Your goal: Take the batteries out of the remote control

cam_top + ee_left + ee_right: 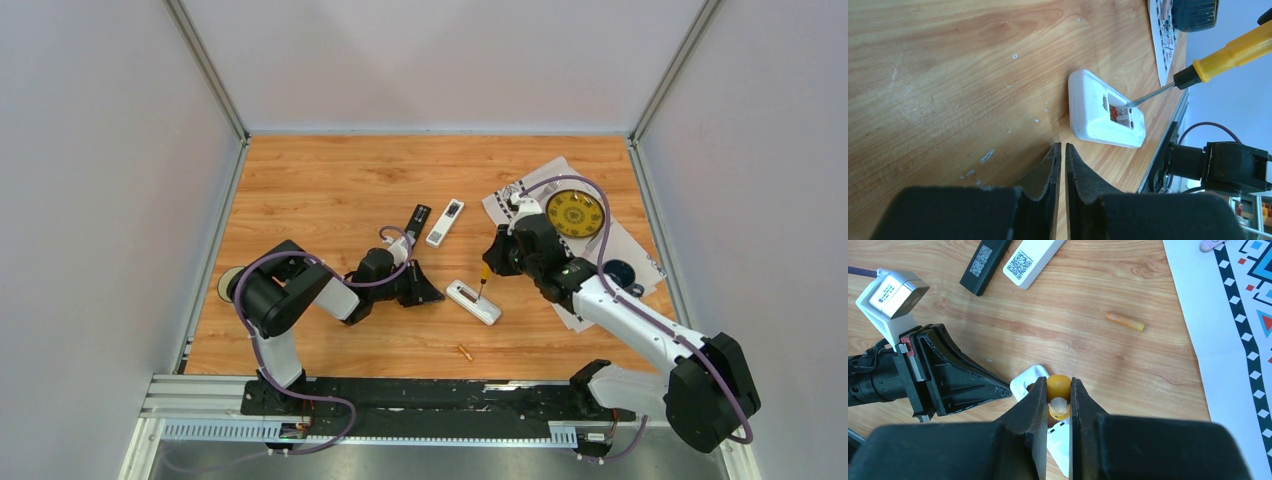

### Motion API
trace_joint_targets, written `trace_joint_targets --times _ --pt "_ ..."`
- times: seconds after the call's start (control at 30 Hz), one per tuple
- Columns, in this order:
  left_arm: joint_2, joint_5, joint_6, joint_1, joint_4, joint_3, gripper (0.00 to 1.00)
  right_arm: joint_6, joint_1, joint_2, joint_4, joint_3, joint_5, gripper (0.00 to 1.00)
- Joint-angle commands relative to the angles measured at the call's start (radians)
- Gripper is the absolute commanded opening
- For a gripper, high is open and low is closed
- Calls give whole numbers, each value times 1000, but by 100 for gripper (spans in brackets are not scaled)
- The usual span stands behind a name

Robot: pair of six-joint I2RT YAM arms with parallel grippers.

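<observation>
The white remote (474,302) lies on the wooden table with its battery compartment open upward; in the left wrist view (1093,110) an orange-gold battery (1114,114) sits inside. My right gripper (492,262) is shut on the yellow-handled screwdriver (1233,50), whose tip rests in the compartment. The right wrist view shows the handle (1058,386) between the fingers. One orange-gold battery (465,351) lies loose near the front; it also shows in the right wrist view (1125,321). My left gripper (432,296) is shut and empty, just left of the remote.
A black remote (417,217) and a second white remote (445,222) lie behind the work area. A patterned paper sheet (630,245) at the right carries a yellow disc (574,213) and a dark blue cup (620,272). A metal rail (400,405) runs along the front.
</observation>
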Motion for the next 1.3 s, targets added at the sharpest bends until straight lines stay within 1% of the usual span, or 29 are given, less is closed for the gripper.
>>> trace_joint_targets --times 0.0,0.13,0.2,0.27,0.3,0.37,0.4,0.47,0.5,0.53,0.57,0.6,0.63,0.67,0.7,0.73,0.77,0.9,1.07,1.17,1.27 --pt "-14 -11 70 -5 -80 -7 16 -34 0 -43 1 40 36 0" --pt "-58 -8 94 -7 -60 -29 21 -31 0 -69 4 48 22 0" --pt "-101 -13 109 -7 -51 -52 26 -24 -4 -87 4 51 10 0" --pt "-138 -16 123 -7 -49 -64 34 -17 -12 -107 9 50 -7 0" --pt "-177 -24 138 -7 -51 -78 36 -14 -15 -115 10 48 -9 0" --pt "-227 -31 160 -7 -86 -90 43 -11 -23 -135 7 48 -19 0" --pt "-283 -44 189 -7 -112 -90 45 -11 -26 -139 7 48 -20 0" --pt "-348 -62 232 -7 -233 -79 50 -8 -34 -156 2 48 -24 0" --pt "-416 -94 282 -7 -283 -73 54 -8 -37 -161 1 47 -23 0" --pt "-453 -117 312 -5 -402 -64 57 -6 -46 -165 1 45 -24 0" --pt "-524 -142 376 -7 -469 -43 65 0 -50 -175 1 43 -58 0" --pt "-558 -201 405 -7 -538 -27 71 -1 -55 -178 2 42 -62 0" --pt "-590 -232 436 -5 -674 -12 77 0 -63 -181 2 40 -69 0" --pt "-647 -255 494 -7 -734 17 80 3 -67 -185 2 42 -82 0" --pt "-671 -305 519 -5 -793 33 80 2 -73 -188 1 42 -85 0" --pt "-693 -330 540 -7 -898 45 80 3 -80 -190 1 42 -89 0" --pt "-734 -353 578 -5 -941 65 80 2 -83 -192 2 40 -90 0" --pt "-826 -475 617 -7 -1113 85 80 3 -98 -190 4 37 -101 0" --pt "-943 -608 593 -7 -1198 63 80 14 -110 -178 24 31 -121 0" --pt "-972 -651 577 -7 -1233 57 80 17 -115 -158 35 39 -141 0" --pt "-968 -660 579 -7 -1243 62 80 17 -118 -149 48 37 -145 0"
